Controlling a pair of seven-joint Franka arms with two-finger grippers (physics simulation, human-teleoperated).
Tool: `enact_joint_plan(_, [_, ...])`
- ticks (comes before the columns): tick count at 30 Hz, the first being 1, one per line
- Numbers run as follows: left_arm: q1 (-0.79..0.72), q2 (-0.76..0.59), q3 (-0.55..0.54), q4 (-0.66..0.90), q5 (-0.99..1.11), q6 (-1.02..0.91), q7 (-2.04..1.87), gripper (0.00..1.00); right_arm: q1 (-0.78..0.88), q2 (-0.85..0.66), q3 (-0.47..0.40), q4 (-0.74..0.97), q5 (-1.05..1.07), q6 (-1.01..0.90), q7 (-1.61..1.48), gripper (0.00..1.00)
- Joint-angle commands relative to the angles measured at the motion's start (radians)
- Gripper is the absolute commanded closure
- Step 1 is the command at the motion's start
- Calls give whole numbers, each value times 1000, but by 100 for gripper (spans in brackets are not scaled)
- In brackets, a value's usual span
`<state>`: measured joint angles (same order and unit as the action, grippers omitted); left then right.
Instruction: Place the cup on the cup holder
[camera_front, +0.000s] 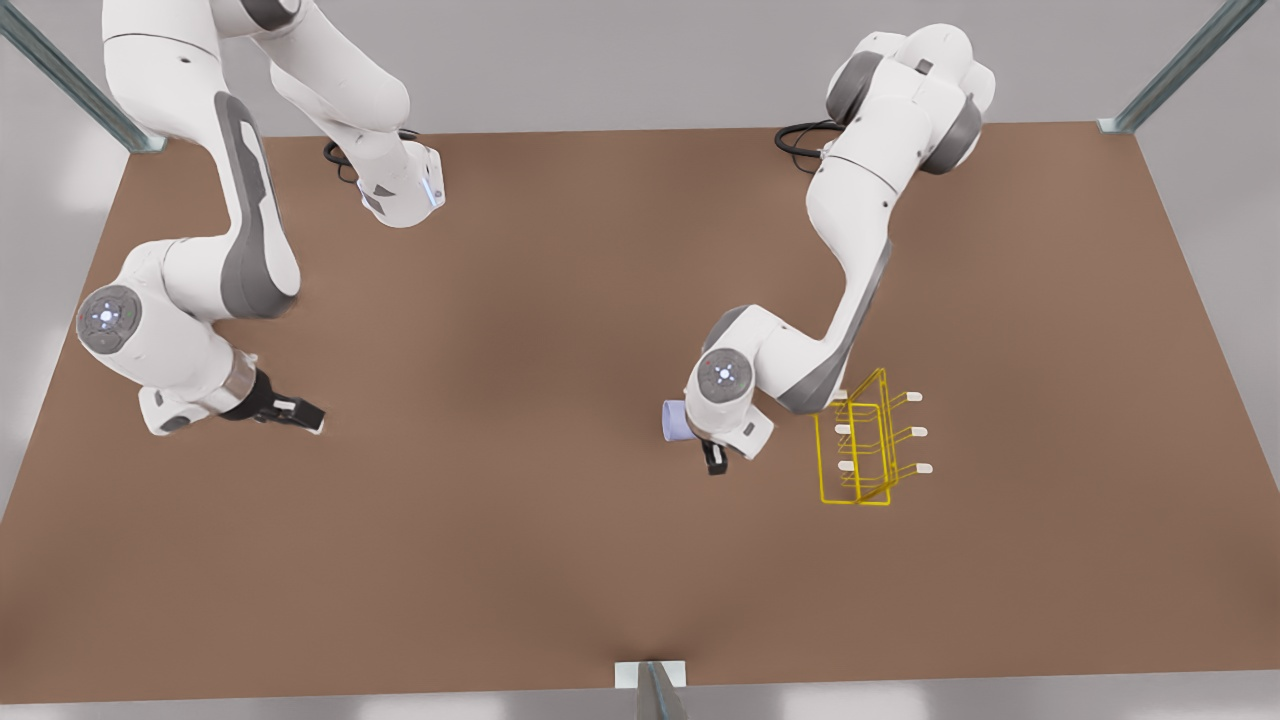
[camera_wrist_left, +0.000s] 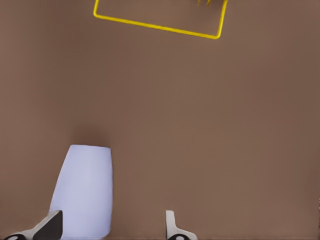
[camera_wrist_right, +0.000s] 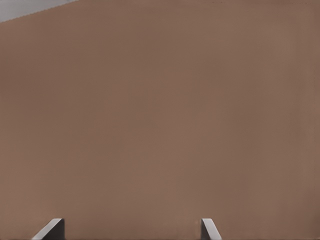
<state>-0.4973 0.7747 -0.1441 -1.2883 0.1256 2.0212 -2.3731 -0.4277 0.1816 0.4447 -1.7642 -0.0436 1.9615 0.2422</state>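
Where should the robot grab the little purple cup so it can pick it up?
Probably round its plain sides, near the middle. The cup has no handle and narrows toward one end. The left gripper is open, one finger beside the cup, the other apart from it, so it must shift sideways to straddle it. The right gripper waits, open.

Looks like a simulated robot test cell, not a real room; big plain brown table, flat grey walls behind it, metal frame struts at the corners, two white Franka arms bolted on; everything has that clean rendered look.
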Motion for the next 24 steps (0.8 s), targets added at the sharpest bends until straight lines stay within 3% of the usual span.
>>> enact_joint_plan(1, [-9,3,0,-2,12,74,-224,0,20,-25,-12,35,-78,-257,-313,0])
enact_joint_plan(2, [-9,11,0,-3,20,82,-222,0,202,-77,-190,35,-64,-302,-311,0])
enact_joint_plan(3, [-7,15,-2,-3,32,88,-221,0,279,-126,-294,45,-9,-366,-314,0])
enact_joint_plan(6, [-13,34,-2,-5,31,113,-216,0,291,-137,-334,172,18,-474,-333,0])
enact_joint_plan(15, [-44,52,-2,-37,48,128,-213,0,221,-103,-294,190,19,-391,-327,0])
enact_joint_plan(17, [-67,17,-8,-79,66,110,-212,0,98,-119,-290,186,116,-415,-454,0])
enact_joint_plan(21, [-102,21,-9,-92,91,82,-213,0,110,-102,-267,198,103,-332,-443,0])
enact_joint_plan(24, [-101,38,-9,-94,120,96,-216,0,122,-83,-192,216,82,-256,-443,0])
